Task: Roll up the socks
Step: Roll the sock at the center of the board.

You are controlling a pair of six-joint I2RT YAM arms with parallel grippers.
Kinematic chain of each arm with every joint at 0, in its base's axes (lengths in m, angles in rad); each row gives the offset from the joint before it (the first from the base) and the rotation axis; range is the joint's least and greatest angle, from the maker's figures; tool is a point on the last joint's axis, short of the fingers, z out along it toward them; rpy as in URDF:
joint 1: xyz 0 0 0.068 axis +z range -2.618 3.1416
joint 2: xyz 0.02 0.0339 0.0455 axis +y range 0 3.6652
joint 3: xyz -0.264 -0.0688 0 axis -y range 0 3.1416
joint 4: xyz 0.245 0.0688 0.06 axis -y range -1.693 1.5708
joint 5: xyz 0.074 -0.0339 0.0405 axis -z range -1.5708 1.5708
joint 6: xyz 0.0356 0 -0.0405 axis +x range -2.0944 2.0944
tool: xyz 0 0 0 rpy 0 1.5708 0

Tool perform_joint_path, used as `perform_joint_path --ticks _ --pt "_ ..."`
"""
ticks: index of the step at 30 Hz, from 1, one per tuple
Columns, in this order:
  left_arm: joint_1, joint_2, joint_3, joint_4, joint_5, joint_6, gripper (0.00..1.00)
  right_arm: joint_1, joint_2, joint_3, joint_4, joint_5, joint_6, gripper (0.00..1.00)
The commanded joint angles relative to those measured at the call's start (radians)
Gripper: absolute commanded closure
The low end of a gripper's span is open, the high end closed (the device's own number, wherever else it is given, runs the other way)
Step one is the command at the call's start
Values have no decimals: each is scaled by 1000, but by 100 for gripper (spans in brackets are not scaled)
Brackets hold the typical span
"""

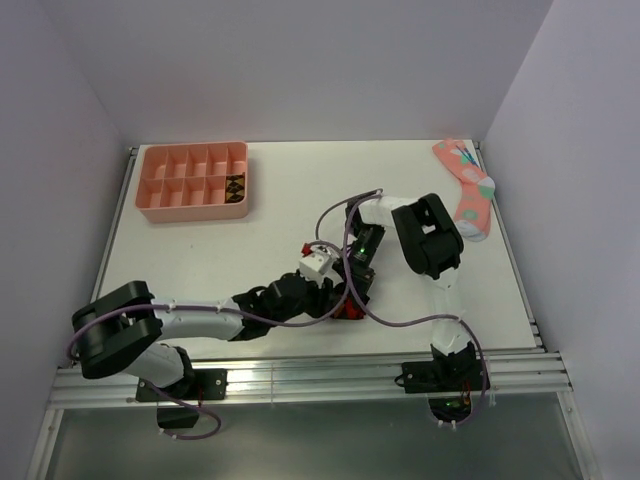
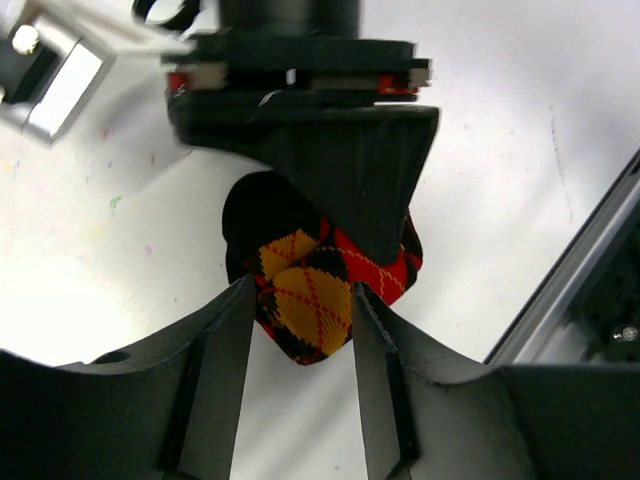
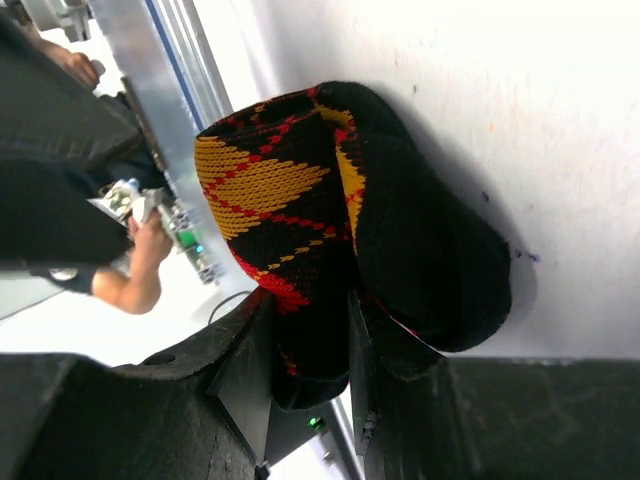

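Rolling appeared nearly complete: right fingers (image 3: pixel 245 375) clamped a fold of the bundled socks (image 3: pixel 270 200), left fingers (image 2: pixel 215 380) flanked them, grip indeterminate; the next move required tucking the cuff without unrolling.

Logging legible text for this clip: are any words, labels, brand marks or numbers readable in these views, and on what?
None readable.
The rolled argyle sock, pink sock and pink tray show no lettering.
The white fitting on the left wrist is too small to show any print.
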Motion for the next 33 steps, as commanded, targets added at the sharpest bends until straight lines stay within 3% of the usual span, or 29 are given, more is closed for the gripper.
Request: perform_joint_path --ticks 1,11,20,33 --pt "-53 42 98 -109 -113 163 51 -12 50 10 62 197 -35 68" --pt "-107 135 211 -218 -1 348 46 -13 84 64 -9 221 -70 68" --pt "-102 182 257 -239 80 421 45 -9 119 130 -52 240 -104 68" --pt "-38 208 249 -120 249 427 45 5 132 136 -50 241 -101 68"
